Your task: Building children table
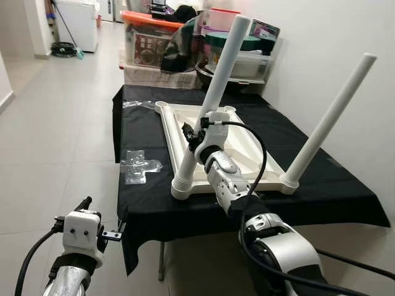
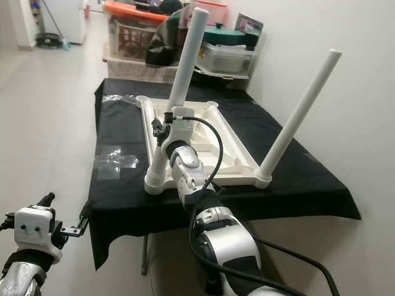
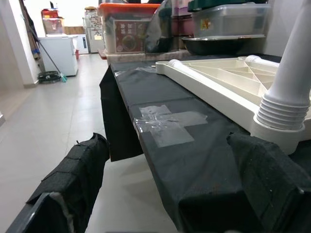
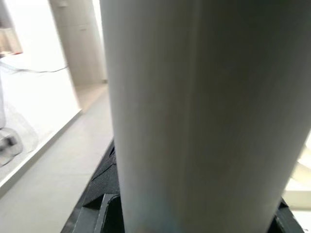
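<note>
Left eye view: near-left leg gripped by right pincer.
Upturned white tabletop is laid on the black-draped counter; pincer closed around that leg mid-shaft. Left pincer held spread, empty, at counter edge.

A white plastic children's tabletop lies upside down on a black-clothed table; a long white tubular leg stands in its near left corner socket, tilted; a second white leg stands in the near right corner, leaning right; a cross of clear tape is stuck on the cloth left of the tabletop; stacked plastic storage boxes stand behind the table against the wall; the right gripper sits around the left leg; the left gripper hangs before the table's near left edge.
</note>
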Available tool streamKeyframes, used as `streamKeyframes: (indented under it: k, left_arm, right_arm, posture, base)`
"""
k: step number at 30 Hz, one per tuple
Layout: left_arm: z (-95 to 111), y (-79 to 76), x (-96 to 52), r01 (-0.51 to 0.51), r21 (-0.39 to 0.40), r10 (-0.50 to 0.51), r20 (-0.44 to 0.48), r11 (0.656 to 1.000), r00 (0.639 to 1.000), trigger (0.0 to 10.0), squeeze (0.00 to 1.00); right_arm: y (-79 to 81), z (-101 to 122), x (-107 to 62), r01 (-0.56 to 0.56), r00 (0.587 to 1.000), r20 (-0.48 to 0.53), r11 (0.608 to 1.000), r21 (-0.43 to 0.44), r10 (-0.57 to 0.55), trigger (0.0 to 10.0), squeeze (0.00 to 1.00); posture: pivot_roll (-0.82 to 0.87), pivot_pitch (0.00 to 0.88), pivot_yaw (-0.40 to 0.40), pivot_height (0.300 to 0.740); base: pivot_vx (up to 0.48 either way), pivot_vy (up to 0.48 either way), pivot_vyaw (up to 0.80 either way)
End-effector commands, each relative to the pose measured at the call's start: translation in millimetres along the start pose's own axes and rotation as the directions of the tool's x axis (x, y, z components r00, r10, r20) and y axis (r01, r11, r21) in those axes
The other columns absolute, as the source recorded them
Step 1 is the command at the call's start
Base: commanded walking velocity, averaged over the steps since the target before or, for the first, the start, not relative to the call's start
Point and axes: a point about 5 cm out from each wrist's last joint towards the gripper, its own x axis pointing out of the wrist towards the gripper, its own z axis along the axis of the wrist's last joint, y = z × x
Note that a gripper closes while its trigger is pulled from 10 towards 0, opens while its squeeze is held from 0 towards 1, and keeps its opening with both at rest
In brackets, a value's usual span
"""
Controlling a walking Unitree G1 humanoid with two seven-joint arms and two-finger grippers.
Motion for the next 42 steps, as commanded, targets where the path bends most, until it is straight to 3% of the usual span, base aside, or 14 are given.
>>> streamKeyframes:
  k: [1, 11, 25, 42]
  left_arm:
    - [-0.8, -6.4, 5.3, 0.024, -0.015, -0.024, 0.007, 1.000, 1.000, 10.0, 0.00]
    - [-2.5, -6.7, 0.6, 0.002, -0.018, -0.002, 0.001, 1.000, 1.000, 10.0, 0.00]
    - [-3.0, -7.7, 2.7, 0.004, -0.016, -0.004, 0.004, 1.000, 1.000, 10.0, 0.00]
    - [-3.3, -7.2, 3.1, 0.002, -0.016, -0.002, 0.005, 1.000, 1.000, 10.0, 0.00]
  right_arm:
    - [-5.8, -59.7, -16.8, 0.077, 0.960, -0.269, 0.997, -0.011, -0.078, 10.0, 0.00]
    - [6.4, -54.5, -13.9, 0.096, 0.961, -0.252, 0.993, -0.069, -0.111, 10.0, 0.00]
    - [8.7, -49.5, -14.3, 0.112, 0.971, -0.207, 0.992, -0.058, -0.121, 10.0, 0.00]
    - [38.9, -52.3, -18.7, -0.085, 0.980, -0.186, 0.991, -0.104, 0.064, 10.0, 0.00]
  posture:
    - [0.16, 0.000, -0.152, 0.740]
    - [0.18, 0.000, -0.174, 0.740]
    - [0.18, 0.000, -0.173, 0.740]
    - [0.17, 0.000, -0.169, 0.740]
  base:
    - [0.000, 0.000, 0.00]
    - [0.000, 0.000, 0.00]
    - [0.000, 0.000, 0.00]
    - [0.000, 0.000, 0.00]
